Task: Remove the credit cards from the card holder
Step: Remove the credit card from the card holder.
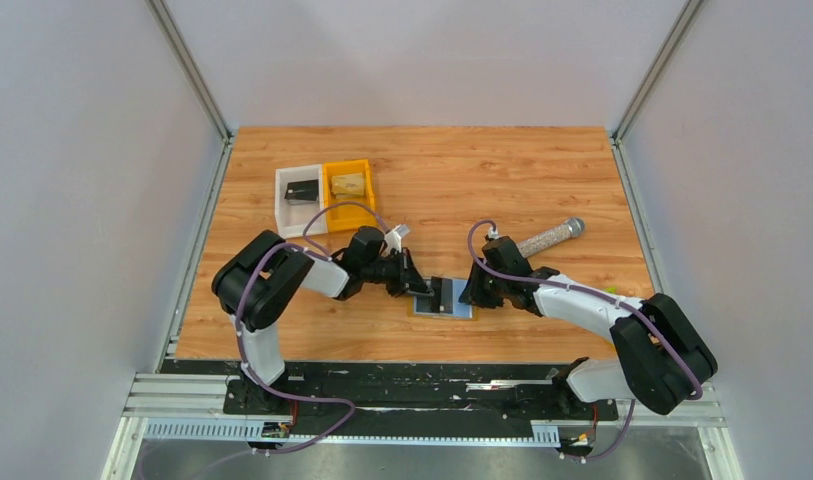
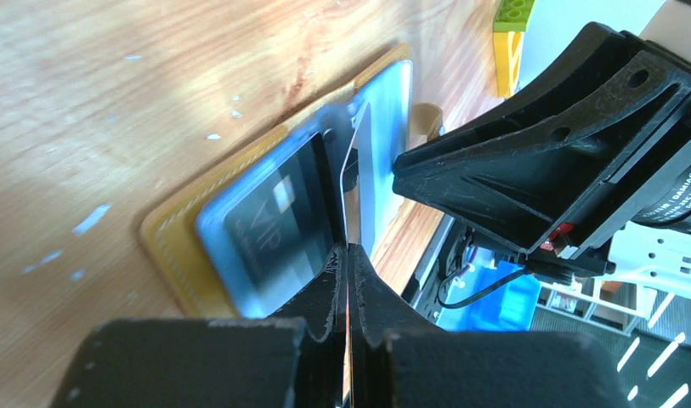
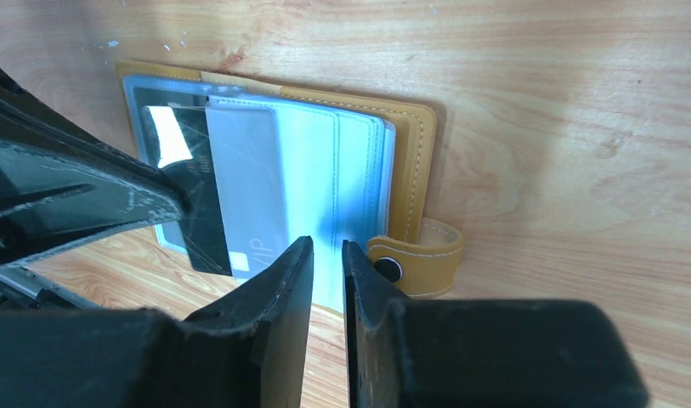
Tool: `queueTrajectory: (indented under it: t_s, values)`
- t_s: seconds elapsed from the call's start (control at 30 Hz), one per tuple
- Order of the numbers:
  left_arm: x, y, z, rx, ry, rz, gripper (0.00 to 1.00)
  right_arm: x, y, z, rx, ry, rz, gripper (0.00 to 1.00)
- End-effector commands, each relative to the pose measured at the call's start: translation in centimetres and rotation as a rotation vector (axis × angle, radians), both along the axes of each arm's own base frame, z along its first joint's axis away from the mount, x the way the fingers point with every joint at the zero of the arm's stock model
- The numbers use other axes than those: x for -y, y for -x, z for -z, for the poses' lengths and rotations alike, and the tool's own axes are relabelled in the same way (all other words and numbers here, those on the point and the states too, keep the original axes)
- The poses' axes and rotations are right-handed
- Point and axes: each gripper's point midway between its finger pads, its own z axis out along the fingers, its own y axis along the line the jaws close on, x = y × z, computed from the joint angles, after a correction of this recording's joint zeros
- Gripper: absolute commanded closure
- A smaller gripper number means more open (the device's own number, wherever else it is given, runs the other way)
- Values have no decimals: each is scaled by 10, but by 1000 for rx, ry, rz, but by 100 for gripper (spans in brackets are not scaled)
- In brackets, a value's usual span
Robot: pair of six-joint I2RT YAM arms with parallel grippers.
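Note:
The mustard-tan card holder (image 1: 444, 299) lies open on the wooden table between my two grippers, its light-blue panels facing up. My left gripper (image 1: 419, 285) is shut on the edge of a thin card. In the left wrist view that card (image 2: 348, 183) shows edge-on, running from the gripper (image 2: 348, 251) into the holder (image 2: 167, 242). A black VIP card (image 2: 278, 221) sits in a clear sleeve beside it. My right gripper (image 1: 472, 292) hovers over the holder's right side. In the right wrist view the gripper (image 3: 327, 245) has a narrow gap and holds nothing, above the blue panel (image 3: 325, 170) near the snap strap (image 3: 414, 263).
A white bin (image 1: 300, 198) and an orange bin (image 1: 349, 182) stand side by side at the back left, each with an item inside. A silver cylinder with a round grey tip (image 1: 550, 236) lies behind my right arm. Grey walls enclose the table.

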Motion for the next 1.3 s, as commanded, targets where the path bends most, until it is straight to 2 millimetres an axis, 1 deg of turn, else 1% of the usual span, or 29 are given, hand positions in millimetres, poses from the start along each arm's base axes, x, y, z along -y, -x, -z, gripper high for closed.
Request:
queueTrajectory:
  t_s: [0.0,0.07,0.13,0.2,0.27,0.37,0.47,0.6,0.63,0.67,0.7,0.73,0.8,0.9,0.93,1.1,1.13,1.27]
  values:
    - [-18,-13,-18,79,-18,-22,100,14,7,15,-34,58,15,79]
    - [-28,-13,-18,70,-37,-38,100,13,7,13,-31,55,13,79]
    - [-36,-13,-22,74,-42,-50,100,11,5,8,-22,46,2,79]
    - [-42,-14,-28,88,-53,-57,100,5,3,-1,-4,23,-34,78]
    - [-47,-14,-35,107,-68,-56,100,-3,1,-14,31,-6,-83,76]
    - [-51,-8,-47,130,-83,-23,100,-14,-4,-42,119,-55,-175,73]
    - [-50,2,-64,146,-60,39,100,-28,-8,-80,229,-116,-287,68]
    - [-48,19,-92,171,-2,146,100,-46,1,-127,351,-219,-468,60]
    - [-48,22,-95,182,6,165,100,-49,6,-134,364,-241,-507,59]
    - [-49,27,-103,181,21,190,100,-51,11,-144,377,-266,-543,58]
    - [-49,30,-106,191,27,208,100,-52,14,-150,387,-278,-565,57]
    - [-49,35,-113,191,47,233,100,-53,16,-155,394,-290,-580,54]
    - [-48,43,-124,199,84,281,100,-54,22,-164,405,-315,-614,51]
    - [-46,56,-134,200,134,354,100,-59,33,-176,412,-376,-697,47]
    - [-44,59,-134,203,137,376,100,-61,37,-177,402,-389,-720,45]
    - [-33,76,-142,216,155,465,100,-63,39,-173,361,-387,-767,44]
    - [-30,82,-142,215,156,488,100,-64,39,-172,355,-390,-774,44]
    - [-26,86,-141,214,150,516,100,-67,46,-169,323,-427,-817,49]
